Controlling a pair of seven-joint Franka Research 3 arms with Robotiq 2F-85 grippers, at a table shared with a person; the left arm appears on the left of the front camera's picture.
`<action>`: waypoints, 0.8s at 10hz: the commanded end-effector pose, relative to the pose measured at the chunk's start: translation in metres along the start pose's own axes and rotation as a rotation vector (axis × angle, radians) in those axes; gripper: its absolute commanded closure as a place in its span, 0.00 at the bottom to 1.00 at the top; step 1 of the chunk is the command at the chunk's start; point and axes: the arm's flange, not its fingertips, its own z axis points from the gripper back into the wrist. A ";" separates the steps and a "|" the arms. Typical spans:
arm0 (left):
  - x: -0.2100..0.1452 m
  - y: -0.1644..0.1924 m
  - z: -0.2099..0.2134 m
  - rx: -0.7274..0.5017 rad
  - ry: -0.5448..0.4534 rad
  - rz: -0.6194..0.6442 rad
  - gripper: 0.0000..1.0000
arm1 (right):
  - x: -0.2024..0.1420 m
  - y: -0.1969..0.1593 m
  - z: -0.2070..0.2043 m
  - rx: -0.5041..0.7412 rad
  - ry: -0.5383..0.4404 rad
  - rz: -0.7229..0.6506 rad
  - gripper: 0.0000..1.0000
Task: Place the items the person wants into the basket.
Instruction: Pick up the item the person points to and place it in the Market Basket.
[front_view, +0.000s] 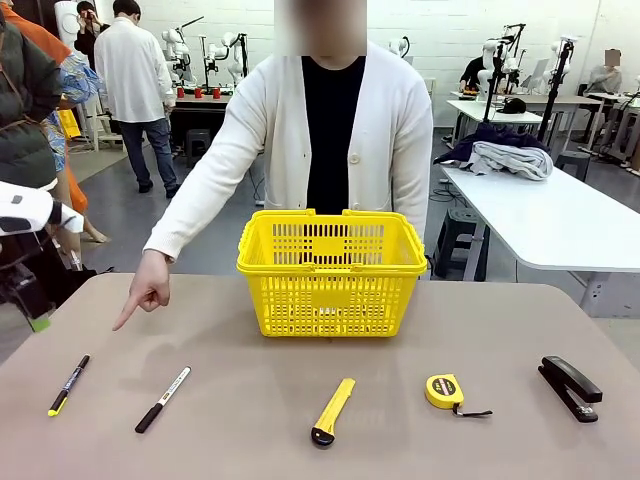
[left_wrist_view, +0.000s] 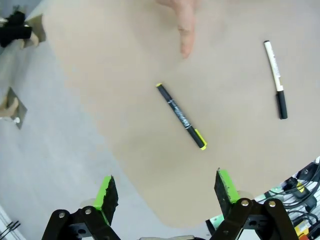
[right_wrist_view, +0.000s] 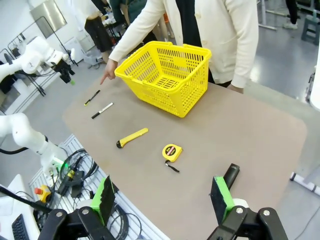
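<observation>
The black marker with the yellow end (front_view: 68, 386) is lying at the lower left of the front view on the tabletop (front_view: 250, 440). The white and black marker (front_view: 163, 400) is lying just right of it. The person's hand (front_view: 145, 290) is pointing down with one finger, the fingertip nearer to the black marker. The tape measure (front_view: 444, 391) is sitting at the lower right, between the yellow knife (front_view: 332, 411) and the black stapler (front_view: 570, 387). The yellow basket (front_view: 332, 270) is standing upright in the centre, in front of the person.

In the left wrist view, the left pincer (left_wrist_view: 165, 186) is hanging over the tabletop's edge, wide and empty. The right pincer (right_wrist_view: 163, 192) is also gaping wide, gripping nothing.
</observation>
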 end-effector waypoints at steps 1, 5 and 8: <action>0.004 0.001 -0.015 -0.050 -0.038 0.032 0.00 | 0.000 0.000 -0.002 0.015 -0.009 0.013 0.00; 0.014 -0.007 -0.049 -0.058 -0.045 0.096 0.00 | 0.000 0.000 -0.002 0.015 -0.009 0.013 0.00; 0.014 0.003 -0.035 -0.060 -0.023 0.057 0.00 | 0.000 0.000 -0.002 0.015 -0.009 0.013 0.00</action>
